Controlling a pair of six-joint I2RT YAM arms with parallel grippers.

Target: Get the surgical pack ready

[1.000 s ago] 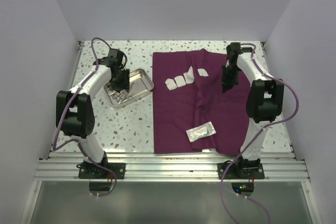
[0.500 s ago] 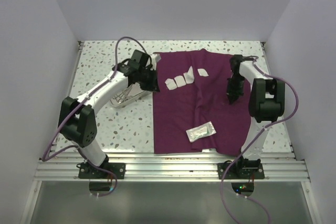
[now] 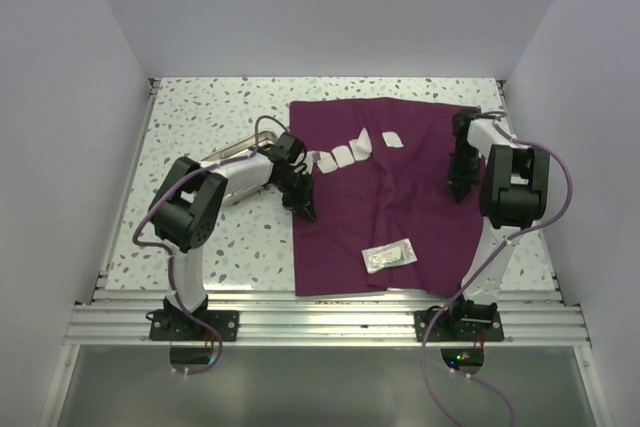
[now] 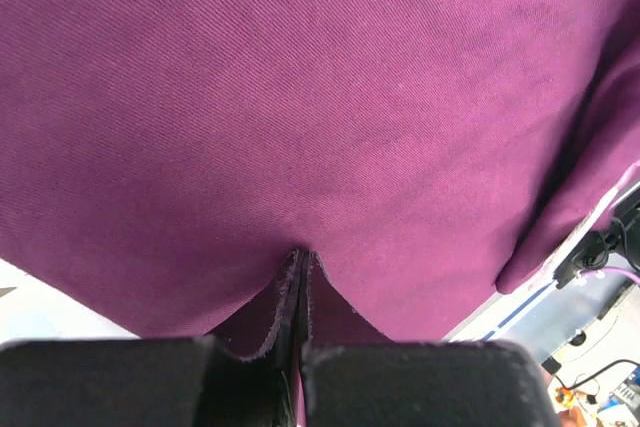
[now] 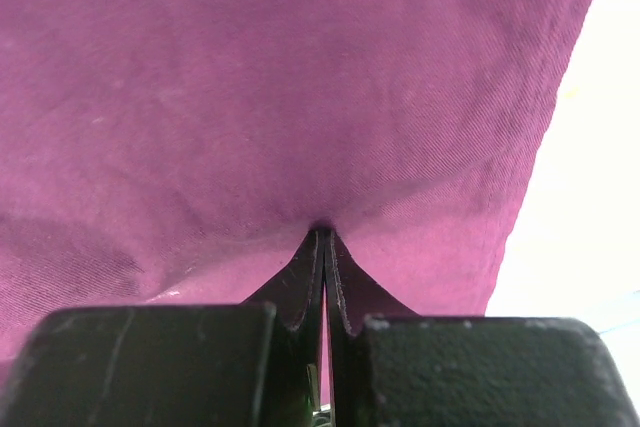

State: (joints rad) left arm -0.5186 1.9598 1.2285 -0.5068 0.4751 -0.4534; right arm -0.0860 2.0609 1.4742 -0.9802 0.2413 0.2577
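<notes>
Deep maroon drape (image 3: 400,207), white gauze squares (image 3: 343,155), grey-speckled white table (image 3: 195,107).

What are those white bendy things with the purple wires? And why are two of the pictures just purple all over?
Those are two robot arms, bolted to the near edge of a speckled table. The wide picture comes from a camera high above and behind them. On the table lies a big purple cloth, with small white gauze squares and a little pouch on it. The other two pictures come from tiny cameras on the arms' wrists. They are very close to the cloth, so almost everything looks purple. Each arm ends in a pincher with two fingers, called a gripper. The left gripper is shut on the cloth's left edge, and the right gripper is shut on a pinch of cloth near its right side.
</notes>
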